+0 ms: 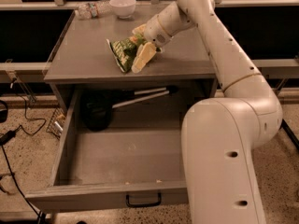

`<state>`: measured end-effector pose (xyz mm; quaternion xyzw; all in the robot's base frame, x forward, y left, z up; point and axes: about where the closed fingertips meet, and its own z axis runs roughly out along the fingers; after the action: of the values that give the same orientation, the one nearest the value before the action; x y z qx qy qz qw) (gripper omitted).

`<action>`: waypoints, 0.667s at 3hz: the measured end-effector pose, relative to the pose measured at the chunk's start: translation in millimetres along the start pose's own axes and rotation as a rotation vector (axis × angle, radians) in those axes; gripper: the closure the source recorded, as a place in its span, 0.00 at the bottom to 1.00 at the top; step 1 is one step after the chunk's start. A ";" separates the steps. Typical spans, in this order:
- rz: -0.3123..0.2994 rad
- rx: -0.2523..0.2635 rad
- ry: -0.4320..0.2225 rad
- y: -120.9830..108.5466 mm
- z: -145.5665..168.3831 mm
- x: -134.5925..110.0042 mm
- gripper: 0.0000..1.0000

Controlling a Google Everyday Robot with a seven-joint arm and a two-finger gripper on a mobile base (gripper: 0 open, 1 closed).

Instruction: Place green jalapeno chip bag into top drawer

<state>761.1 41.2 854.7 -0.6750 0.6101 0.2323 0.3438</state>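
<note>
The green jalapeno chip bag (121, 53) lies on the grey cabinet top (84, 55), near its front middle. My gripper (140, 44) reaches down from the right to the bag's right end. One pale finger (142, 58) is at the bag's near side and the other is at its far side. The fingers stand wide apart around the bag end. The top drawer (107, 196) is pulled far out below, with its black pull handle (143, 201) facing front. My arm's big white body covers the drawer's right part.
A black utensil with a long pale handle (140, 97) lies at the back of the drawer. A white bowl (123, 6) and a clear plastic bottle (91, 9) sit at the cabinet top's far edge. Cables lie on the floor at left.
</note>
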 end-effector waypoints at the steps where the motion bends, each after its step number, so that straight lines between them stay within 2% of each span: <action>1: 0.000 -0.001 0.000 0.1 0.7 0.1 0.26; 2: 0.000 -0.001 0.000 0.1 0.8 0.1 0.50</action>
<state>761.1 41.7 854.1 -0.6751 0.6101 0.2326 0.3433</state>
